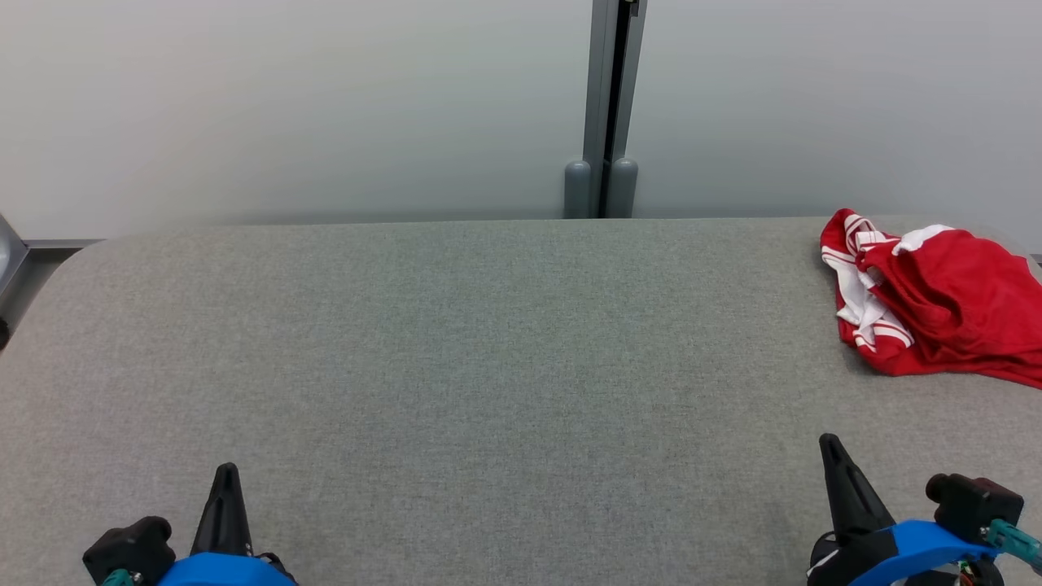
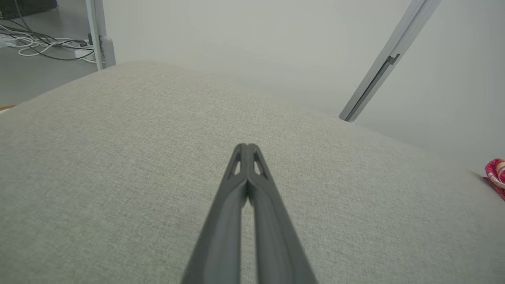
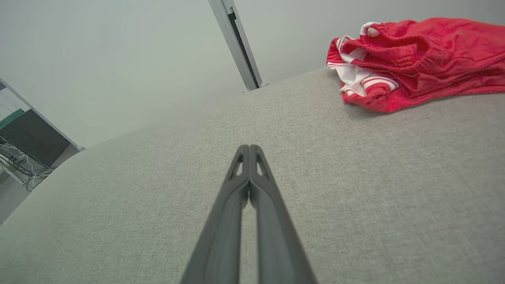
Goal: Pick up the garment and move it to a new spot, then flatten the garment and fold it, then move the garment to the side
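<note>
Right now, your left gripper (image 2: pixel 246 146) has its two dark fingers pressed together tip to tip with nothing between them, at the near left of the grey fabric table (image 1: pixel 456 350). Your right gripper (image 3: pixel 249 146) is pinched closed the same way, also empty, at the near right. The garment (image 1: pixel 936 297), red with white stripes, lies crumpled at the table's far right corner, well apart from both grippers and nearer your right one.

Garment (image 1: pixel 944 301) was red w/ white stripes, prob. trim. Table (image 1: pixel 456 366) was grey, fine weave. Left gripper (image 1: pixel 225 476) & right gripper (image 1: pixel 830 446) were black, wrist shells (image 1: pixel 920 545) blue.
</note>
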You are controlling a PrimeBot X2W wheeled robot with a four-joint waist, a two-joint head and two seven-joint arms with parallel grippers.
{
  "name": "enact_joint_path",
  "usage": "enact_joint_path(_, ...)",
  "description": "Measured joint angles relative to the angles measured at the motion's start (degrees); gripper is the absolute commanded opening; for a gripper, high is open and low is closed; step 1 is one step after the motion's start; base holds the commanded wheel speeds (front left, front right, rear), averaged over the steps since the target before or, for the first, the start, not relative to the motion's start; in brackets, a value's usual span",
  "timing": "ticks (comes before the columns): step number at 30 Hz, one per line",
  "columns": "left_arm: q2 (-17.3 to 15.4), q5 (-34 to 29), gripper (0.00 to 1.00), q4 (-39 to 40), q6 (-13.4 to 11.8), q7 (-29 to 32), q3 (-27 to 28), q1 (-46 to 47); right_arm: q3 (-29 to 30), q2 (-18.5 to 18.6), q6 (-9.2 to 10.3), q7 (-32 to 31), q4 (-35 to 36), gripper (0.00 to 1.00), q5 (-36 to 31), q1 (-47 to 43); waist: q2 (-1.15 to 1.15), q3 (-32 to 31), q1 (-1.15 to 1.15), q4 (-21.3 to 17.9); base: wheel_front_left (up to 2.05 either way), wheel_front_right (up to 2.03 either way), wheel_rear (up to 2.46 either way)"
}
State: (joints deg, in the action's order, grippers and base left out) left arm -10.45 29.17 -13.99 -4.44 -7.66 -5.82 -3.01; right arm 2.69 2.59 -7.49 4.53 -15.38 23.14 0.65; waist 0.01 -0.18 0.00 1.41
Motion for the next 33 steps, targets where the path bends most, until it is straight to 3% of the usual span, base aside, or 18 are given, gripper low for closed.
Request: enact_joint_path(33, 3.2, 25.9, 0.0, 0.0, 4.6, 5.7, 5.1, 3.5, 1.5, 0.0, 0.01, -4.4, 0.6, 0.0, 28.3, 1.7, -0.01, 0.1, 0.0, -0.4, 0.0, 0.0, 0.0)
